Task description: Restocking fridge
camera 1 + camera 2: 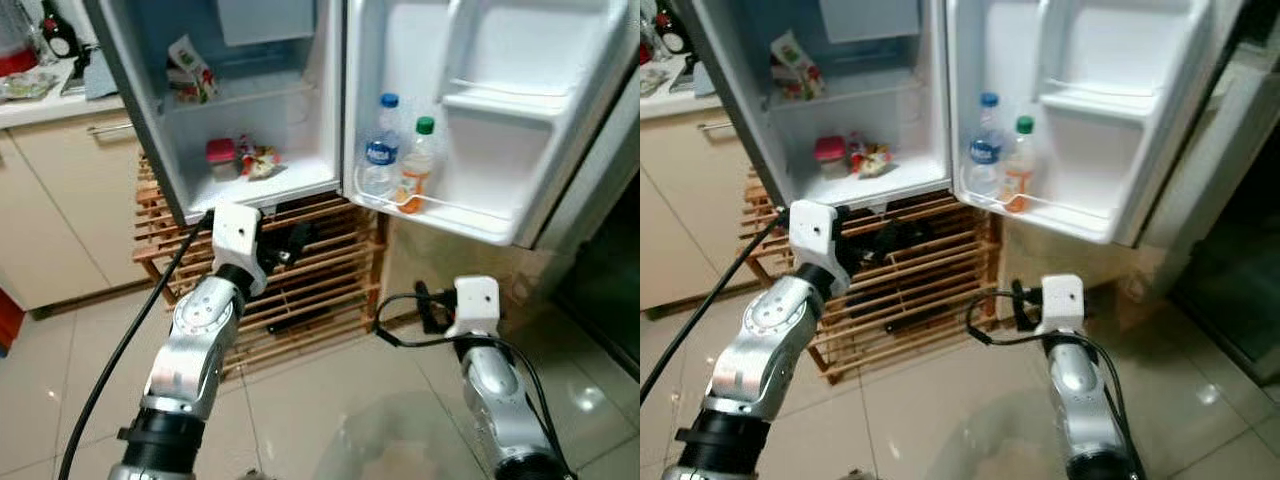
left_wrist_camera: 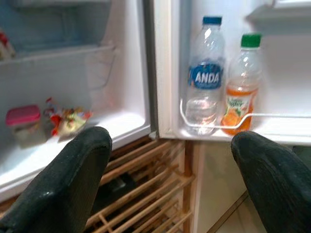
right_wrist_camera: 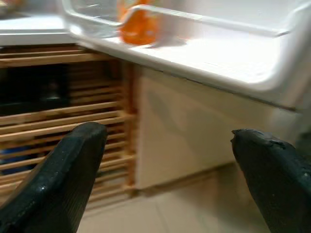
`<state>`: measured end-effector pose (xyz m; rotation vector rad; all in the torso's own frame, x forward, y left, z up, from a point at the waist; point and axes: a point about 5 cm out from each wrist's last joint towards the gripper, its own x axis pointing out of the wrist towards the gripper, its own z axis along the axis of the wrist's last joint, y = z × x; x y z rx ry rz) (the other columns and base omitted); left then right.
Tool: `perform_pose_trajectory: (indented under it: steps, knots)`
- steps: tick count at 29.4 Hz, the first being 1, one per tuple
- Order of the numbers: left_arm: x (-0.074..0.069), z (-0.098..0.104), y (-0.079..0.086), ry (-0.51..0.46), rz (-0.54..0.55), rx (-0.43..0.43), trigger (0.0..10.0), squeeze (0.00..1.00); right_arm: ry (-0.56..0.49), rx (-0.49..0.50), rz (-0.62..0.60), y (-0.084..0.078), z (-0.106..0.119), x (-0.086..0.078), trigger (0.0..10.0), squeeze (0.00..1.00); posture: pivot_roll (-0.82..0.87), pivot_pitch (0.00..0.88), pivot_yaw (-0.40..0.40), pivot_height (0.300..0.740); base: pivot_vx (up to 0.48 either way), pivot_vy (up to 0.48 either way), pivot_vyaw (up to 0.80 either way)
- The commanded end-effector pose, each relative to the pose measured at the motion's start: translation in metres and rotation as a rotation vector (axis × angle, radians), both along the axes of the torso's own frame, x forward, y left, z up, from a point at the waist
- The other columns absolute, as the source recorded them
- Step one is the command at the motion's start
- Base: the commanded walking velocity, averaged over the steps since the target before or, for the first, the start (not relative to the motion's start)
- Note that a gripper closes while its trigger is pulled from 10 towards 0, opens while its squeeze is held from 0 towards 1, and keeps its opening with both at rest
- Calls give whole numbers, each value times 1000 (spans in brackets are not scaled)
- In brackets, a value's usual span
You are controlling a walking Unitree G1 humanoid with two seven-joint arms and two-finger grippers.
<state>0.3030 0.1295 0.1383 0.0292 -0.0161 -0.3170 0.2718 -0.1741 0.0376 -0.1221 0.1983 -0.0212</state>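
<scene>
The fridge stands open before me. Its door's lower shelf holds a clear water bottle with a blue cap and, beside it, an orange juice bottle with a green cap. On the bottom of the fridge's inside sit a pink-lidded container and colourful snack packets; a carton leans on the shelf above. My left gripper is raised in front of the wooden rack under the fridge, open and empty. My right gripper hangs lower, under the door shelf, open and empty.
A slatted wooden rack carries the fridge. To the left is a beige cabinet with a countertop bearing dishes and a bottle. The door's upper shelf is bare. Glossy tiled floor lies below me.
</scene>
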Motion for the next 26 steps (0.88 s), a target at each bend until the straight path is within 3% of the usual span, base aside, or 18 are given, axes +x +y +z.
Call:
perform_pose_trajectory:
  steps: [1, 8, 15, 16, 19, 23, 26]
  knots:
    - [4, 2, -1, -11, -8, 11, 10000, 0, -13, -32, -2, 4, 6, 6, 10000, 0, -71, 0, 46, 740, 330, -345, 0]
    - [4, -3, -2, 18, 19, -35, 10000, 0, 43, -46, -7, 5, -4, 5, 10000, 0, -68, 0, 47, 740, 332, -343, 0]
    - [3, 0, -11, -15, -34, -28, 10000, 0, 101, -74, -13, -1, -14, -1, 10000, 0, -72, 0, 39, 740, 334, -341, 0]
    - [3, 2, -12, -27, -34, -47, 10000, 0, 146, -110, -43, -14, -22, -7, 10000, 0, -73, 0, 37, 740, 442, 0, 0]
    - [3, 2, -8, -31, -13, -57, 10000, 0, 178, -160, -74, -26, -27, -13, 10000, 0, -73, 0, 34, 740, 229, 0, 0]
    - [7, -10, 13, 35, 95, -35, 10000, 0, 320, -227, -179, -53, -41, -28, 10000, 0, -71, 0, 31, 740, 0, 0, 0]
    - [7, -17, 22, 65, 138, -23, 10000, 0, 353, -254, -202, -60, -44, -30, 10000, 0, -70, 0, 35, 740, 0, 0, 0]
